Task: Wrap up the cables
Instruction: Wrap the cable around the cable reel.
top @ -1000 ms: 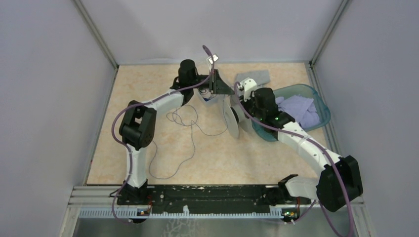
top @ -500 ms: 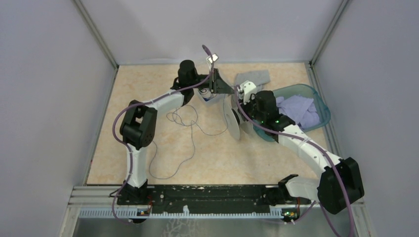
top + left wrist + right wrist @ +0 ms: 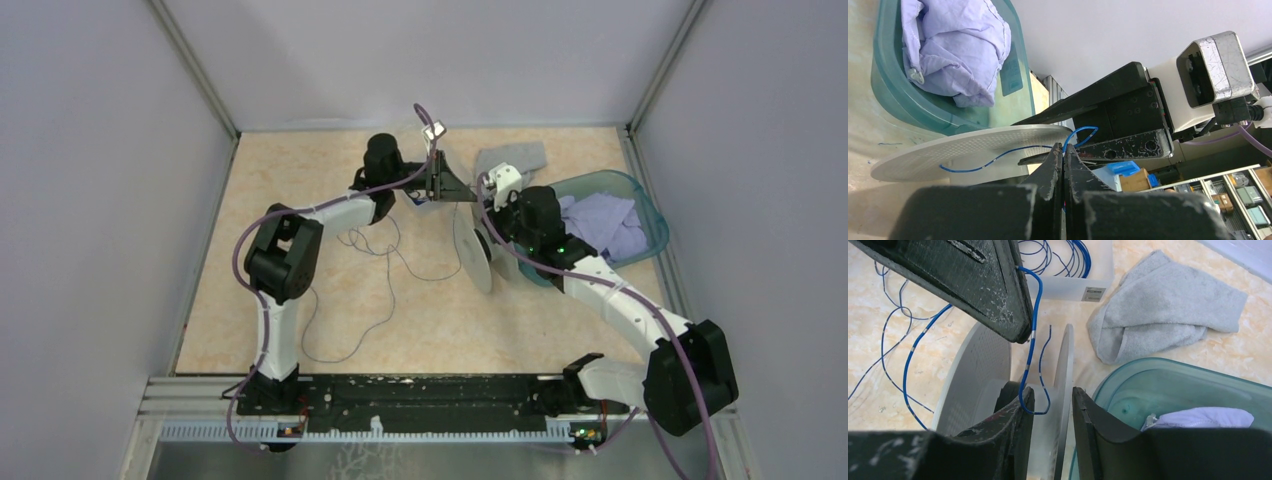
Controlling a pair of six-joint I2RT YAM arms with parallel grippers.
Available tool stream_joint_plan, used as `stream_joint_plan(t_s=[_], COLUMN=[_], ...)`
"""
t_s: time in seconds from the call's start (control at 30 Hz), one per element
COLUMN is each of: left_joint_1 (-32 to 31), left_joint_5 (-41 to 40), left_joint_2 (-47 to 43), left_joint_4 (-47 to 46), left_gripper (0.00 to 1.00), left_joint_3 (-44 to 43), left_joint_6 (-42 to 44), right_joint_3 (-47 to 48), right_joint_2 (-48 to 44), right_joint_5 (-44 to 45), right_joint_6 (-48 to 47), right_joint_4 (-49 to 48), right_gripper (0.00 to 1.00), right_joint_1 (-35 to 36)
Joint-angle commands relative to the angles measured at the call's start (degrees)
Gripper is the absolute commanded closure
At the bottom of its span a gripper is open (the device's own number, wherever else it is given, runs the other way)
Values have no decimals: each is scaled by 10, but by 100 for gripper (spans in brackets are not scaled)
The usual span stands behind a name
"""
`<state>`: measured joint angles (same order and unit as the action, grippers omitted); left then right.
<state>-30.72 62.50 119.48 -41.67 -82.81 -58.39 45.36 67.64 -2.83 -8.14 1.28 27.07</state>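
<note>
Beige table (image 3: 300, 190), grey walls; most of the cable (image 3: 1032, 335) lies in loose loops left of the spool (image 3: 470, 250), and I see one end rising to the left gripper (image 3: 1064, 150), whose fingers are pressed together on it just above the spool. My right gripper (image 3: 1050, 400) is partly open around one spool flange, which is on edge beside the bin (image 3: 655, 225), with the cable's tip hanging between the two flanges.

A lab: panel-walled robot booth (image 3: 90, 200), parts shelves (image 3: 1243, 200).
</note>
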Motion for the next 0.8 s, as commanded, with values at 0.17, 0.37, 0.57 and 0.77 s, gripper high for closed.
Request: stream_joint_plan(t_s=[0.17, 0.37, 0.57, 0.77], left_joint_1=[-7, -7, -9, -10], left_joint_5=[0, -1, -3, -7], left_joint_2=[4, 4, 4, -1], left_joint_4=[-39, -40, -37, -20], left_gripper=[100, 100, 100, 100], left_joint_3=[9, 10, 11, 12], left_joint_6=[-15, -16, -16, -8], right_joint_3=[-1, -1, 2, 4], right_joint_2=[-14, -12, -8, -4], right_joint_5=[12, 19, 36, 54], right_joint_6=[9, 6, -2, -18], right_joint_4=[-41, -39, -37, -37], right_gripper=[76, 79, 85, 89], right_joint_1=[-5, -5, -3, 4])
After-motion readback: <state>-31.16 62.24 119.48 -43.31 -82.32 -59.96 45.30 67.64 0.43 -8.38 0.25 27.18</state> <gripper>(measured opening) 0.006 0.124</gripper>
